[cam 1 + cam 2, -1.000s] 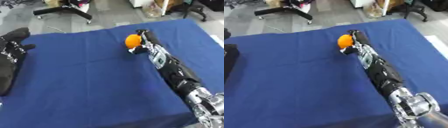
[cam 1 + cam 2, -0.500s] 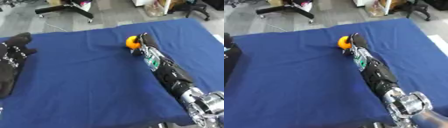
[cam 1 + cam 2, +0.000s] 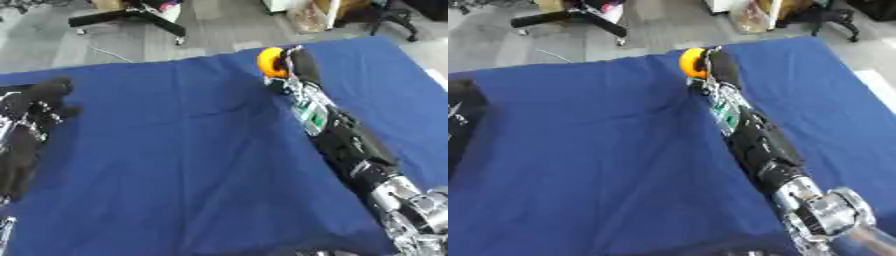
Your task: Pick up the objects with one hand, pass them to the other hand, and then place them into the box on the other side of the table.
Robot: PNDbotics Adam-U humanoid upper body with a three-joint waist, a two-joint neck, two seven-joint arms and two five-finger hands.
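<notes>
- The step in hand looks to be the pick-up: the right hand [image 3: 293,67] is stretched out to the far edge of the table [image 3: 175,165], with its fingers [image 3: 717,64] curled round the right side of the orange object [image 3: 269,61].
- The object is lifted clear of the blue cloth.
- The orange object is small, rounded and bright, plain in colour, half hidden by the dark fingers.
- The left hand [image 3: 39,102] waits at the left edge of the table, well apart from the object; its fingers are open and hold nothing.
- Next, by judgement, the right arm must bring the object across toward the left hand, which is already open to receive it.
- A black box shows at the left edge of the right eye view.
</notes>
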